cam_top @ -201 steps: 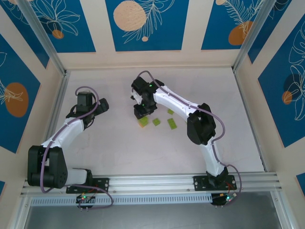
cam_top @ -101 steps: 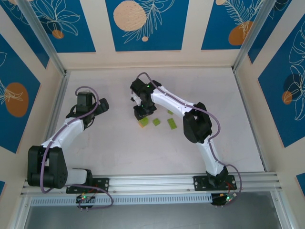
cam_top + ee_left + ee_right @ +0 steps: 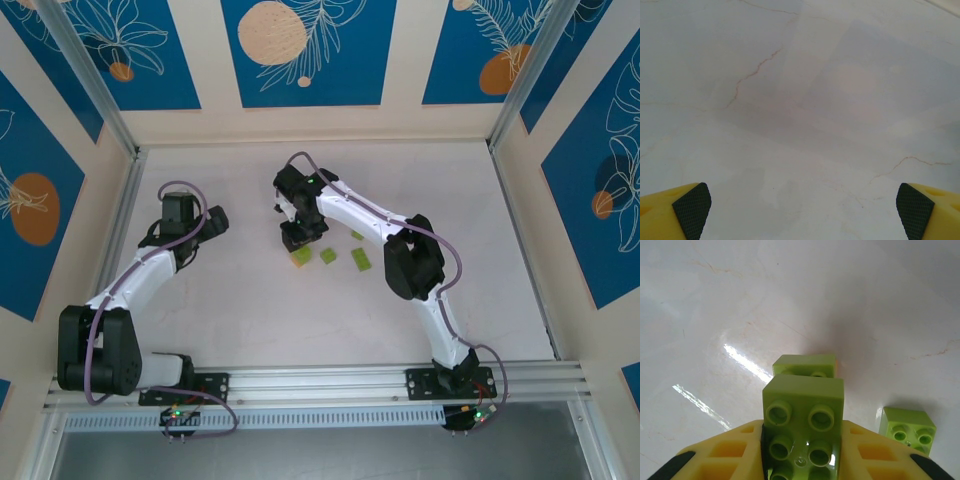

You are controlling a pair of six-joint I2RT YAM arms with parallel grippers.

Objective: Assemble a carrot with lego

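My right gripper (image 3: 802, 460) is shut on a lime-green rectangular lego brick (image 3: 804, 412), studs facing the camera. Just beyond it on the table lies another lime-green brick (image 3: 804, 365) with a sliver of orange at its right edge. A square lime-green brick (image 3: 906, 429) lies to the right. From above, the right gripper (image 3: 300, 235) hovers over the left brick (image 3: 301, 257) of a small row of green bricks (image 3: 328, 256) (image 3: 361, 261). My left gripper (image 3: 213, 222) stands open at the left, away from the bricks, its pads (image 3: 692, 210) wide apart over bare table.
One more small green brick (image 3: 357, 236) lies just behind the row, close to the right forearm. Low walls with metal rails (image 3: 128, 200) bound the white marbled table (image 3: 250, 310) on three sides. The arm bases sit on the near rail (image 3: 320, 380).
The right arm's elbow and wrist have shifted slightly to the left, the green brick still gripped. The left arm has not moved.
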